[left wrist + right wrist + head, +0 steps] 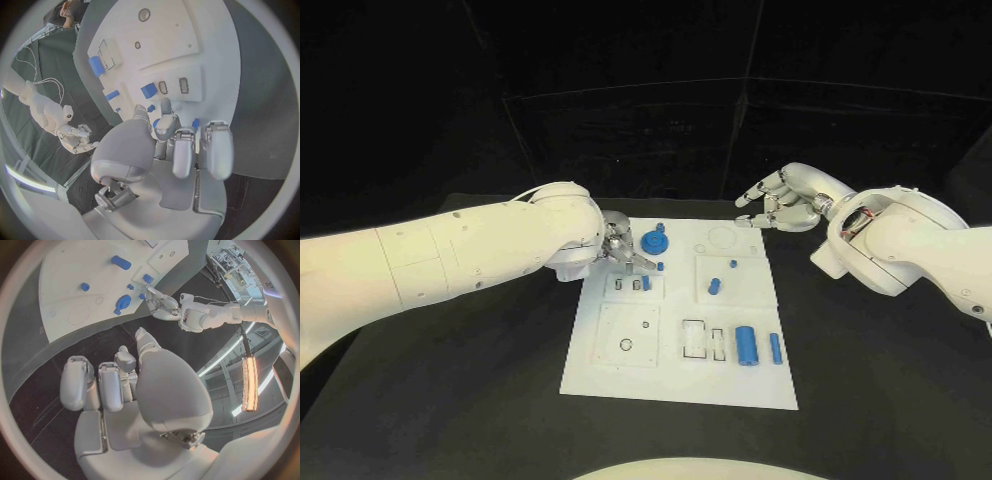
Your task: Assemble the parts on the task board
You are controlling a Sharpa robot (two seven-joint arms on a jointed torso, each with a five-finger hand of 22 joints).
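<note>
The left hand (626, 250) is hovering over the far left corner of the white task board (733, 385), fingers loosely curled and gripping nothing, just beside a round blue part (655, 242); the right hand (783, 205) is hanging off the far edge, fingers apart and empty; two blue cylinders (749, 345) are lying near the front right.

My left arm (459, 255) and right arm (920, 250) are smooth white shells, rounded and bulging at the joints, split by thin dark seams. A gap in the right arm's shell shows a bit of reddish wiring. Each ends in a silver hand, left hand (620, 250) and right hand (783, 205): matt grey domed backs, metallic segmented fingers (215, 150) with pale rounded pads.
</note>
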